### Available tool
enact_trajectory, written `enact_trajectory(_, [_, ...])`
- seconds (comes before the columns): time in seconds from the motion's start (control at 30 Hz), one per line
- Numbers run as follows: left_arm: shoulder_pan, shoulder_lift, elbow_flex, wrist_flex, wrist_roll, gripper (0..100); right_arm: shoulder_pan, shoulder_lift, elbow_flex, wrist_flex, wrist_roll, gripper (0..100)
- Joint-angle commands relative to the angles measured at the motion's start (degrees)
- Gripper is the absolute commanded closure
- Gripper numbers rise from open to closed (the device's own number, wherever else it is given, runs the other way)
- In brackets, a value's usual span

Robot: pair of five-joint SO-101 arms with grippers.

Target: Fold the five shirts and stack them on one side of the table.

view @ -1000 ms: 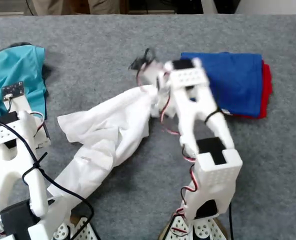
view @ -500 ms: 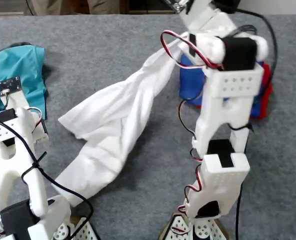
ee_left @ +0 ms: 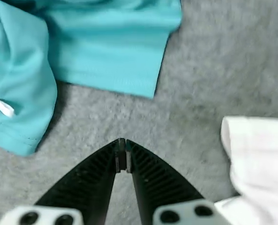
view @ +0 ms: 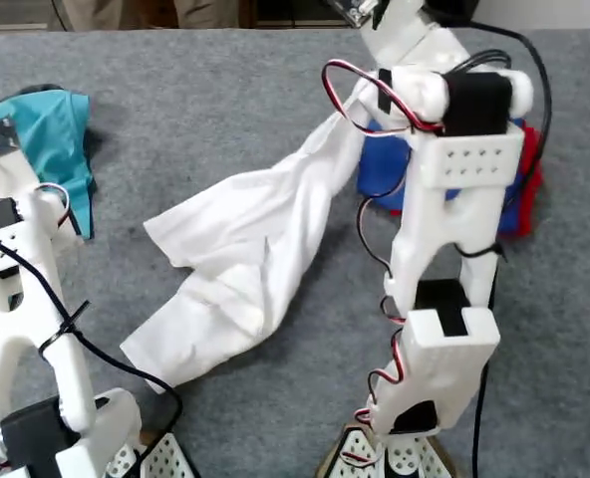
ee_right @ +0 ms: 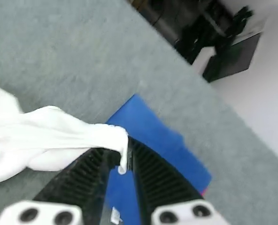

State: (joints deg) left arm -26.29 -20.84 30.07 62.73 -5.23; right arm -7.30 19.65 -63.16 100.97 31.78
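One white shirt (ee_right: 50, 136); end pinched in R gripper (ee_right: 124, 157) (aloft)

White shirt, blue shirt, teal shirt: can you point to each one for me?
white shirt (view: 245, 249): high view, the crumpled middle of the cloth.
blue shirt (ee_right: 165, 136): right wrist view, its flat folded top.
teal shirt (ee_left: 106, 42): left wrist view, the flat part near its hem.

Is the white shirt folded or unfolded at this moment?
Unfolded. The white shirt is crumpled and stretched out: the right gripper pinches one end, raised near the blue shirt, and the rest trails across the table.
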Motion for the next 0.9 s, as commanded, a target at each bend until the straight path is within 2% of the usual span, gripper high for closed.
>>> enact_trajectory(0.0, [3.16,0.75,-2.64,-2.46,3.78,98,0.57,1.80,3.12,-1.67,-1.32,99.8])
enact_trajectory(0.17, [11.34,6.99,-4.75,-2.64,7.38,98,0.57,6.46,5.49,-4.40,-4.57,99.8])
enact_trajectory(0.43, [23.65,14.90,-11.25,-2.29,9.76,98,1.10,12.00,5.23,-5.27,-3.34,99.8])
enact_trajectory(0.63, [26.73,19.21,-18.37,-2.64,9.85,98,1.19,13.49,5.14,-6.59,0.18,99.8])
enact_trajectory(0.87, [26.64,33.36,-29.01,-1.32,13.10,98,3.82,13.67,3.56,-7.47,4.22,99.8])
